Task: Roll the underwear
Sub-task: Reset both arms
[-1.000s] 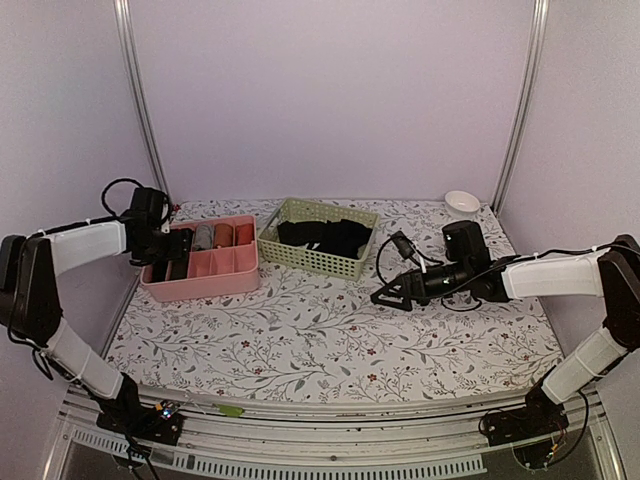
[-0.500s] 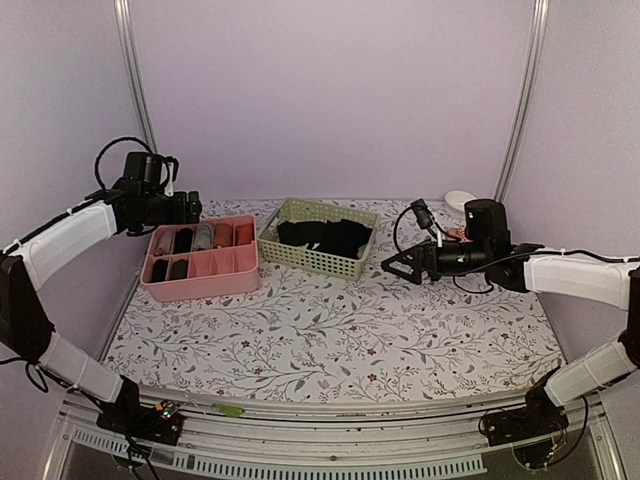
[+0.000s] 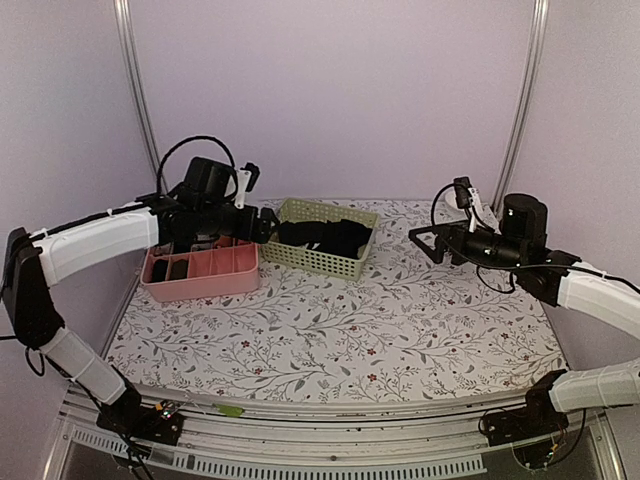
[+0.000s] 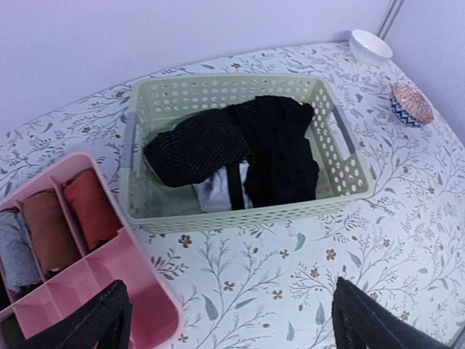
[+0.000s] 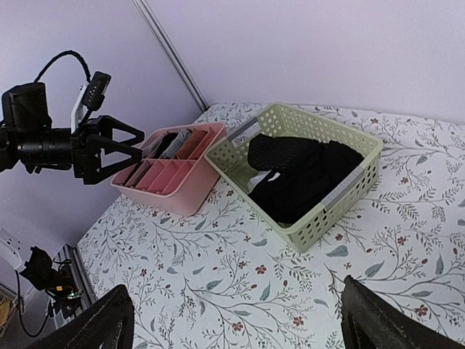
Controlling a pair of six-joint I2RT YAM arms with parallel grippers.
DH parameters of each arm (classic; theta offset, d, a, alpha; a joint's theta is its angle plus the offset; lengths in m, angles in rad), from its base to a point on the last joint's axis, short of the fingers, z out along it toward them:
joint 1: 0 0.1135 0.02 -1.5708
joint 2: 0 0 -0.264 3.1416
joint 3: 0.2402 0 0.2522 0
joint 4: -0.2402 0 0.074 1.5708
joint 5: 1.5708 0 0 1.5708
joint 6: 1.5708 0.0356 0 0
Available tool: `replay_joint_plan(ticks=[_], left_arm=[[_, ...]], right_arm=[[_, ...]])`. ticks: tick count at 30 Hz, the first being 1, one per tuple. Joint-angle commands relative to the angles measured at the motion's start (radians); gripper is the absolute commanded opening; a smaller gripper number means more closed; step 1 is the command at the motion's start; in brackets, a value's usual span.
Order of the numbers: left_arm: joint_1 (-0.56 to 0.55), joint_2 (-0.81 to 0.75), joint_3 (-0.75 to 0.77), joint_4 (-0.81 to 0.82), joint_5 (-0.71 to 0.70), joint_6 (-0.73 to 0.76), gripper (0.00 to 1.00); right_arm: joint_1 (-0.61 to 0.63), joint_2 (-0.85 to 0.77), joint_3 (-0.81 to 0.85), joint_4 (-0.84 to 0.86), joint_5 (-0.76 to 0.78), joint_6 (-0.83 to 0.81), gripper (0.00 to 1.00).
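Observation:
No dark garment with a cream-beige waistband shows on its own, so the underwear is hidden or out of view. A heap of black garments (image 4: 276, 149) fills the green basket (image 3: 345, 262), with a dark ribbed piece (image 4: 192, 145) on its left and a pale scrap (image 4: 212, 195) under it. My left gripper (image 3: 262, 225) is open and empty, held above the table at the basket's left end; in its wrist view (image 4: 232, 323) bare cloth lies between the fingers. My right gripper (image 3: 425, 243) is open and empty, held in the air to the right of the basket (image 5: 236, 320).
A pink divided tray (image 3: 205, 272) with rolled grey, tan and black bundles stands left of the basket. A white bowl (image 4: 369, 45) and a patterned bowl (image 4: 411, 103) sit at the far right. The floral tablecloth (image 3: 340, 330) covers the table.
My left gripper has swung right from over the pink tray to the basket's left end. My right gripper has risen and drawn back to the right.

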Motion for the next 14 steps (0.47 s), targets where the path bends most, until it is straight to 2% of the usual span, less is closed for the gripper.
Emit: replay_joint_plan(ticks=[1, 7, 14], left_arm=[[-0.077, 0.061, -0.014, 0.083, 0.026, -0.049, 0.96], [-0.142, 0.118, -0.055, 0.168, 0.060, -0.088, 0.96], [-0.168, 0.152, -0.065, 0.199, 0.059, -0.099, 0.96]], right_arm=[[-0.004, 0.012, -0.062, -0.035, 0.015, 0.058, 0.99], [-0.003, 0.014, -0.129, -0.004, -0.004, 0.110, 0.99], [-0.004, 0.026, -0.139, 0.025, -0.033, 0.131, 0.99]])
